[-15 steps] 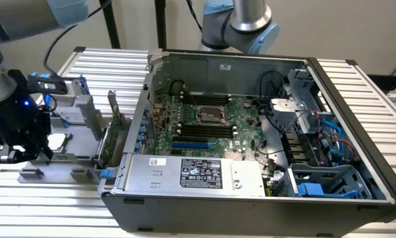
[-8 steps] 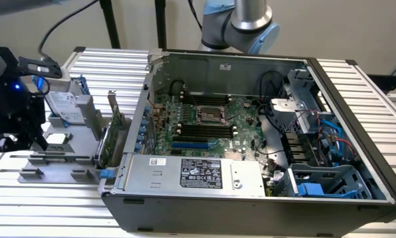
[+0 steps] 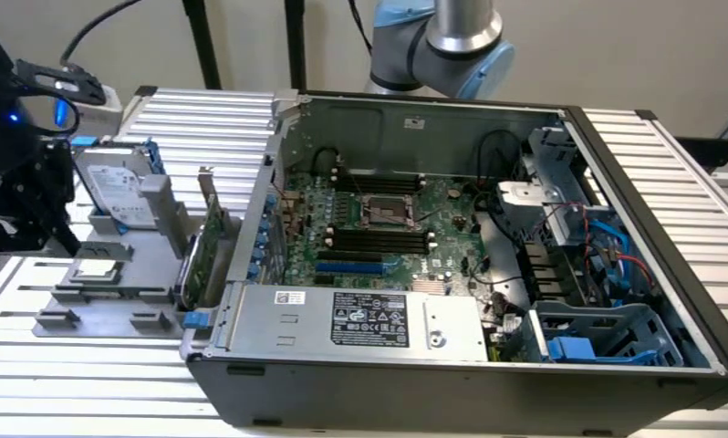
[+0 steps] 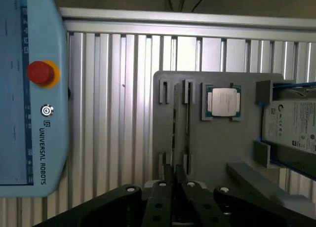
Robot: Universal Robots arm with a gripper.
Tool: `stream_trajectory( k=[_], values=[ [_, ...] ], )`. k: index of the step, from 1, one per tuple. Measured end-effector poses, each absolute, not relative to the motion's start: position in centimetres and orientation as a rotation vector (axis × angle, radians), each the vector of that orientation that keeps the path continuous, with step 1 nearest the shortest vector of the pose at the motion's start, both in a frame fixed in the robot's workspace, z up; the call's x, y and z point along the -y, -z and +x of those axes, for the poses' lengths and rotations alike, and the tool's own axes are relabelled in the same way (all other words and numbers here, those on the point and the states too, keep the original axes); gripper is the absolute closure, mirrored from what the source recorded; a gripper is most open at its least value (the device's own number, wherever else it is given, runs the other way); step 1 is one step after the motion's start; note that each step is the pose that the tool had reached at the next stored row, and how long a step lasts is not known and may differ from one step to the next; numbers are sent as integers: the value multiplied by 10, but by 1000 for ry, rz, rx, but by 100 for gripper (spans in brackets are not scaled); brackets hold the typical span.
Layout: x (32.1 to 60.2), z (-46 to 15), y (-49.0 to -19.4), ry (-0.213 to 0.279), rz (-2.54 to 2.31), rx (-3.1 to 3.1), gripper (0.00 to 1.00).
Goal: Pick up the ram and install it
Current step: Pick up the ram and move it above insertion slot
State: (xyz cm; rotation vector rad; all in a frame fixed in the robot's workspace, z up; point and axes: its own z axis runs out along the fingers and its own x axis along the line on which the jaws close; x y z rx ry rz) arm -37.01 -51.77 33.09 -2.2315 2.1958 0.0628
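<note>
On my screen the biggest thing is the open dark-grey metal computer case (image 3: 400, 388), lying on the ribbed aluminium table (image 3: 84, 383). Its green motherboard (image 3: 443, 205) faces up, with a silver boxed power supply (image 3: 352, 319) along the near wall. To the exterior view's left of the case I see the flat grey plastic fixture block (image 4: 217, 148). It carries a silver hard drive in a blue frame (image 3: 115, 187), an upright green expansion card (image 3: 206, 251) and a small square silver processor (image 4: 223, 101). A pale-blue teach pendant with a red stop button (image 4: 29, 89) lies on the table beside the block.

The black gripper (image 4: 174, 171) hangs over that block, outside the case. Its fingers stand narrow, almost together, and look pinched on the ram (image 4: 175, 123), a long thin stick I see edge-on as a dark strip between the block's slotted holders. It is well apart from the motherboard's long black slots (image 3: 377, 239).
</note>
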Motion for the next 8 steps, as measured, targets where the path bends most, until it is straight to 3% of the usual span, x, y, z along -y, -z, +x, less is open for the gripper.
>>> stream_trajectory(
  k=[8],
  values=[
    [514, -351, -367, -63, -2232, -2196, 86]
  ],
)
